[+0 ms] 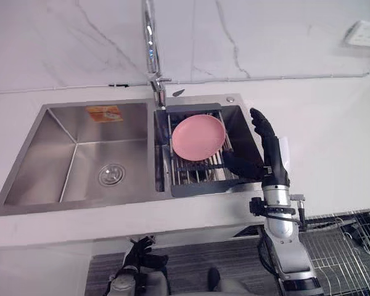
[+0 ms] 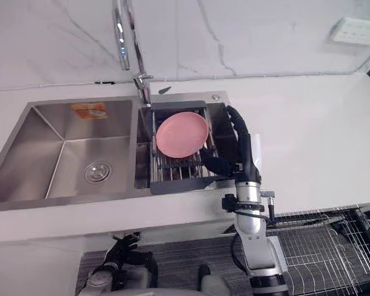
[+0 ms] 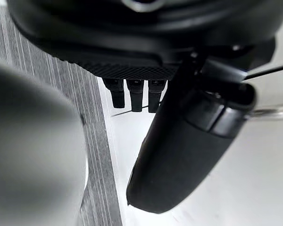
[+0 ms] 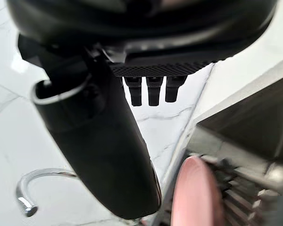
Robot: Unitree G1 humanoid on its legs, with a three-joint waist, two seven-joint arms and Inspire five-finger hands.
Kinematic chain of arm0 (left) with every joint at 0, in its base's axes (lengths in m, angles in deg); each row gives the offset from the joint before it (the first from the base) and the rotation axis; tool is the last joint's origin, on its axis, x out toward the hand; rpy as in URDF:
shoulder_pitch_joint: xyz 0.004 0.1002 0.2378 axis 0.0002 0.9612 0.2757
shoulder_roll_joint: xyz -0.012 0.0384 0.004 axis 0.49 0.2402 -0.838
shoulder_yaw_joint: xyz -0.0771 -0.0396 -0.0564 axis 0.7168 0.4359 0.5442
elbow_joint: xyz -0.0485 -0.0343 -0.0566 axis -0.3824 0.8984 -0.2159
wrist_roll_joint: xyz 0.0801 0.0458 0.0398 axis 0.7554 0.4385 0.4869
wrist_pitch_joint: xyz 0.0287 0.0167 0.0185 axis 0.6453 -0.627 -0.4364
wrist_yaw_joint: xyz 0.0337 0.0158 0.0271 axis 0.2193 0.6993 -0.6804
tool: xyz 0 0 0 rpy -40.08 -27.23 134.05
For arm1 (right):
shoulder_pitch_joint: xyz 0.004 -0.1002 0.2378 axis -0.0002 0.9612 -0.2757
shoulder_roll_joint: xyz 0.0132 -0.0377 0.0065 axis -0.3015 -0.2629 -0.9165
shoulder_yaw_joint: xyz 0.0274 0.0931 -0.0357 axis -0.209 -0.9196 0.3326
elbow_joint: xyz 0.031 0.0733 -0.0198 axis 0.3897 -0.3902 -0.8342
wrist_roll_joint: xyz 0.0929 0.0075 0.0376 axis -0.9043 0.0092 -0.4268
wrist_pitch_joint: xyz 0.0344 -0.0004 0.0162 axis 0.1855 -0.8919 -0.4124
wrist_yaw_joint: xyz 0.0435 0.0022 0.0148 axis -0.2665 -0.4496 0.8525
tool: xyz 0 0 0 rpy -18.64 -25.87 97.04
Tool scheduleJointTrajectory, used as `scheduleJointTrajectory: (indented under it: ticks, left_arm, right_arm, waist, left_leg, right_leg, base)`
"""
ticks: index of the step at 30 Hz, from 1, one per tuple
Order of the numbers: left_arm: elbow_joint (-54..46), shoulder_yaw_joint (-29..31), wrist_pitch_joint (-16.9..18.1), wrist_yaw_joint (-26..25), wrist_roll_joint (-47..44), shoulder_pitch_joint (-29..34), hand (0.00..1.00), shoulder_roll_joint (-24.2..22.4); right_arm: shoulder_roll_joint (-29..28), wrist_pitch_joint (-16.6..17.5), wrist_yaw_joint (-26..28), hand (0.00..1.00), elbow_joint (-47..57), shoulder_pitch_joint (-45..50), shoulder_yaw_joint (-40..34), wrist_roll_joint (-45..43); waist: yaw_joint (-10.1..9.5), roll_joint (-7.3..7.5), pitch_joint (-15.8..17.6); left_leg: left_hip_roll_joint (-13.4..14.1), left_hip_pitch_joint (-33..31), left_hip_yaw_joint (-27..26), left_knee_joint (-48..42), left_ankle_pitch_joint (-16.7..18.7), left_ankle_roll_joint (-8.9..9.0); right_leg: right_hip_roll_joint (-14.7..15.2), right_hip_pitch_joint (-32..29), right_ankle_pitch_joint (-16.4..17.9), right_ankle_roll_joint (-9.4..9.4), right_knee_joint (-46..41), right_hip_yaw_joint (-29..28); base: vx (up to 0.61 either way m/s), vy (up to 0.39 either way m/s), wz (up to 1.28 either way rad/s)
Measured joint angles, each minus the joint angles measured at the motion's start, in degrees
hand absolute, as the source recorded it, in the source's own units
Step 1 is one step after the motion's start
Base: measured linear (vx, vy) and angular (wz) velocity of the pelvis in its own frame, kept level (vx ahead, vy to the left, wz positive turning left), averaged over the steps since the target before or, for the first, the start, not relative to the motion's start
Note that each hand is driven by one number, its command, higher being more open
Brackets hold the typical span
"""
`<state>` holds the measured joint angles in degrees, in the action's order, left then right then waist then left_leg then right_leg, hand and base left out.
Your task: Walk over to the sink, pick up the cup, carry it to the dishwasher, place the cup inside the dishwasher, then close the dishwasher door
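While spread wide over the sink rack (image 1: 194,186), right robot hand (image 1: 271,150) just beside the pink plate (image 1: 199,137).

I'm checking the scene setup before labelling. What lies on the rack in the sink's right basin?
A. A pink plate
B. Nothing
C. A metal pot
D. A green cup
A: a pink plate rests on the wire rack set in the right basin.

Free: left basin (image 1: 55,154); blocked: rack (image 1: 196,172), pink plate (image 1: 198,136).
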<state>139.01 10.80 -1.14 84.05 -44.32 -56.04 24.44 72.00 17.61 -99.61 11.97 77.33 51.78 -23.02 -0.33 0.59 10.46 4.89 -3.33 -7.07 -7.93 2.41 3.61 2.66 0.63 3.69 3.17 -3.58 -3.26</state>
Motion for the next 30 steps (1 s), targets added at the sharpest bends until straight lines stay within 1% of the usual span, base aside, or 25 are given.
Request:
scheduleJointTrajectory:
  ticks: [1, 3, 4, 9, 12, 15, 18, 21, 23, 24, 28, 30]
  left_arm:
    - [0.5, 0.0, 0.2, -0.5, 0.0, 0.0, 0.90, -0.1]
    - [1.0, 0.1, 0.2, -1.0, -0.1, -0.1, 0.90, -0.4]
    - [3.2, 0.7, 1.0, -0.9, 0.2, 0.2, 0.90, -0.7]
    - [3.2, 0.7, 0.9, -0.9, 0.2, 0.2, 0.90, -0.7]
    - [3.6, 1.1, 0.6, -1.0, 0.1, 0.2, 0.90, -0.7]
    - [3.7, 1.7, -0.6, -1.0, 0.1, 0.2, 0.90, -0.8]
    - [3.8, 2.0, -1.2, -1.0, 0.2, 0.2, 0.90, -0.9]
    - [3.8, 2.1, -1.2, -1.2, 1.4, 0.2, 0.90, -1.0]
    - [3.8, 2.1, -0.9, -1.2, 2.1, 0.2, 0.90, -1.1]
    - [3.8, 2.1, -0.7, -1.2, 2.3, 0.2, 0.90, -1.1]
    - [3.8, 2.1, -0.5, -1.1, 2.4, 0.3, 0.90, -1.1]
    - [3.8, 2.2, -0.4, -1.0, 2.4, 0.3, 0.90, -1.1]
  right_arm:
    - [0.6, 0.0, 0.4, 0.90, -0.2, 1.0, -0.3, 0.4]
    - [1.0, -0.1, 1.0, 0.90, -0.3, 1.5, -0.4, 0.5]
    - [2.4, 0.0, 2.9, 0.90, -2.5, 2.5, 2.3, 2.6]
    - [2.3, 0.0, 2.9, 0.90, -2.7, 2.5, 2.3, 2.6]
    - [1.1, -0.1, 2.9, 0.90, -4.2, 2.6, 2.1, 2.8]
    - [-0.9, -1.5, 2.9, 0.90, -6.4, 3.0, 1.8, 3.4]
    - [-2.3, -2.5, 2.9, 0.90, -6.6, 4.2, 0.8, 4.7]
    - [-2.3, -3.6, 2.9, 0.90, -6.6, 4.7, -0.9, 5.8]
    - [-2.2, -3.7, 2.8, 0.90, -6.6, 4.7, -2.2, 7.0]
    - [-2.1, -3.7, 2.8, 0.90, -6.6, 4.7, -2.8, 7.3]
    - [-1.2, -3.7, 2.8, 0.90, -6.5, 4.3, -3.0, 8.0]
    - [0.1, -3.7, 2.8, 0.90, -6.5, 4.2, -3.0, 8.4]
  waist:
    - [0.02, -0.25, -0.3]
    - [0.02, -0.64, -0.6]
    - [-0.17, -0.41, -3.5]
    - [-0.17, -0.40, -3.5]
    - [-0.17, -0.13, -3.7]
    - [-0.19, 0.10, -3.7]
    - [-0.17, 0.21, -3.8]
    - [-0.19, 0.41, -4.0]
    - [-0.19, 0.40, -4.1]
    - [-0.29, 0.43, -4.1]
    - [-0.35, 0.48, -4.2]
    - [-0.35, 0.46, -4.2]
  left_leg:
    - [0.0, 0.0, 0.0, 0.5, -0.4, 0.01]
    - [0.2, 0.0, 0.1, 1.1, -1.4, 0.02]
    - [-0.1, 1.5, 1.3, 3.8, -2.8, -0.03]
    - [-0.1, 1.7, 1.2, 4.0, -2.9, 0.00]
    - [-0.1, 3.2, 1.2, 5.9, -3.8, 0.09]
    - [-0.1, 5.7, 1.2, 8.1, -4.8, 0.20]
    - [-0.1, 7.4, 1.1, 9.3, -5.4, 0.29]
    - [-0.2, 8.3, 1.2, 10.9, -6.2, 0.36]
    - [-0.2, 8.7, 1.6, 12.0, -6.7, 0.15]
    - [-0.2, 9.0, 1.9, 12.6, -7.3, 0.36]
    - [-0.2, 9.1, 2.1, 13.0, -7.5, 0.19]
    - [-0.2, 8.8, 2.5, 13.2, -7.6, 0.19]
  right_leg:
    - [-0.1, -0.1, -0.5, 0.26, 0.4, 0.0]
    - [-0.4, -0.1, -1.5, -0.26, 0.7, 0.0]
    - [-0.9, 1.0, -2.4, -0.30, 2.6, 0.1]
    - [-0.9, 1.1, -2.4, -0.30, 2.6, 0.1]
    - [-1.0, 1.8, -2.4, -0.30, 2.6, 0.2]
    - [-1.1, 3.4, -2.4, -0.32, 2.5, 0.3]
    - [-1.0, 4.5, -2.4, -0.30, 2.6, 0.5]
    - [-0.7, 4.9, -2.3, -0.22, 2.6, 1.0]
    - [-0.6, 5.0, -2.1, -0.02, 2.6, 1.6]
    - [-0.6, 5.2, -1.9, 0.26, 2.6, 1.9]
    - [-0.6, 5.3, -1.6, 0.25, 2.9, 2.3]
    - [-0.5, 5.3, -1.4, 0.24, 2.9, 2.8]
  base:
    - [0.05, -0.036, -0.03]
    - [0.05, -0.027, 0.00]
    - [0.00, 0.000, 0.00]
    - [0.00, 0.000, 0.00]
    - [0.00, 0.000, 0.00]
    - [0.00, 0.000, 0.00]
    - [-0.03, -0.007, 0.00]
    - [-0.05, 0.000, 0.04]
    - [-0.05, 0.002, 0.14]
    - [-0.04, -0.003, 0.13]
    - [-0.03, -0.004, 0.05]
    - [-0.02, -0.010, 0.09]
